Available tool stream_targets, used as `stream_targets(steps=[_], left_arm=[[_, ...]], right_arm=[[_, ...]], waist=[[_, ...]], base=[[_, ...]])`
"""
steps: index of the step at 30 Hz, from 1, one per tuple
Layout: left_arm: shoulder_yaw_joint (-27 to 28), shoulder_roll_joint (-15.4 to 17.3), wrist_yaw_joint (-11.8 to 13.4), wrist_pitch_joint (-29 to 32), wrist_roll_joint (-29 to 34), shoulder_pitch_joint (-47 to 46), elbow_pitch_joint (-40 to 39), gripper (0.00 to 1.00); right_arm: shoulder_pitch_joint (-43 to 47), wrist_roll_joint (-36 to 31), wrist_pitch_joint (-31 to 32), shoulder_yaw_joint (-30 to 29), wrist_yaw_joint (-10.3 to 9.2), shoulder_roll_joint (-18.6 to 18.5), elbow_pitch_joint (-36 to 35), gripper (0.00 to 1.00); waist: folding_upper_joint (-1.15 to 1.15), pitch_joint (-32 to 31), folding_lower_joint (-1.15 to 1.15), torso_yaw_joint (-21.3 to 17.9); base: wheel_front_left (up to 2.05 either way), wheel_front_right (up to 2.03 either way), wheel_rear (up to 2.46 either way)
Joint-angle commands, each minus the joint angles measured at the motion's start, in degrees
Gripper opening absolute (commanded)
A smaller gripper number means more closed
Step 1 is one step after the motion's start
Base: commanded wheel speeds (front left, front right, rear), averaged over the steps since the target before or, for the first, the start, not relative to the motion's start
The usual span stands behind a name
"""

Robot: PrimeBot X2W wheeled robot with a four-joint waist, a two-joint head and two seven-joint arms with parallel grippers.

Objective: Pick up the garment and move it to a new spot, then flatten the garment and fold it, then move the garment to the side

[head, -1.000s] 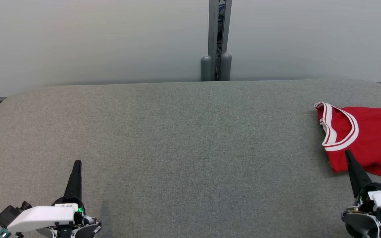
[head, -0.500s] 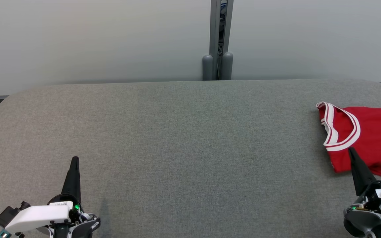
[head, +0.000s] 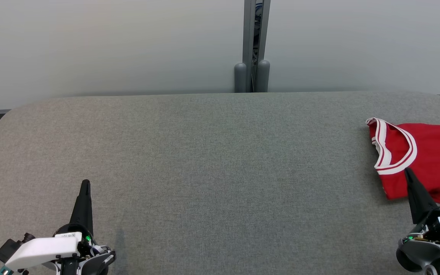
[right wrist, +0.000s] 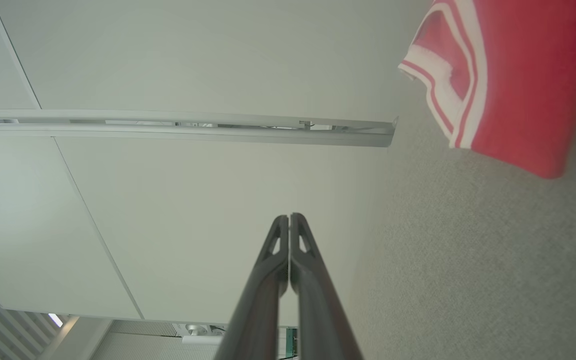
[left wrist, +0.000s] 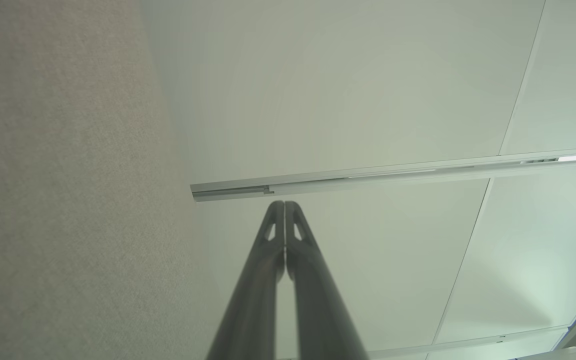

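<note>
The garment (head: 430,156) is a red jersey with white trim, folded and lying at the far right edge of the grey table (head: 220,172); it also appears at the upper right of the right wrist view (right wrist: 513,75). My right gripper (head: 407,171) is shut and empty, its tip in front of the jersey's lower left part, raised off it as the right wrist view (right wrist: 289,217) tells. At the lower left my left gripper (head: 85,183) is shut with nothing in it, seen likewise in its wrist view (left wrist: 284,204).
Pale wall panels stand behind the table, joined by a metal post (head: 255,46) at the middle. The table has rounded corners; its right edge runs close by the jersey.
The left gripper has edged a little toward the upper left of the head view. The view has shifted slightly, with the post, the jersey and the right gripper all a touch further right.
</note>
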Motion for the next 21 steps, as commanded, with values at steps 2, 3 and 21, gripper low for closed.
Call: stream_targets(steps=[2, 3, 21], left_arm=[[0.25, 0.13, -0.32, 0.06, -0.17, -1.01, 0.04, 0.0], [0.26, 0.13, -0.32, 0.06, -0.17, -1.01, 0.04, 0.0], [0.27, 0.13, -0.32, 0.08, -0.15, -1.01, 0.03, 0.0]], right_arm=[[-0.28, -0.08, 0.29, -0.19, 0.01, -0.17, 0.08, 0.0], [-0.28, -0.1, 0.32, -0.21, 0.01, -0.15, 0.08, 0.0], [-0.34, -0.4, 0.59, -0.46, 0.02, 0.02, 0.09, 0.0]], waist=[[0.0, 0.0, 0.0, 0.0], [0.0, 0.0, 0.0, 0.0], [0.0, 0.0, 0.0, 0.0]], base=[[0.0, 0.0, 0.0], [0.0, 0.0, 0.0], [0.0, 0.0, 0.0]])
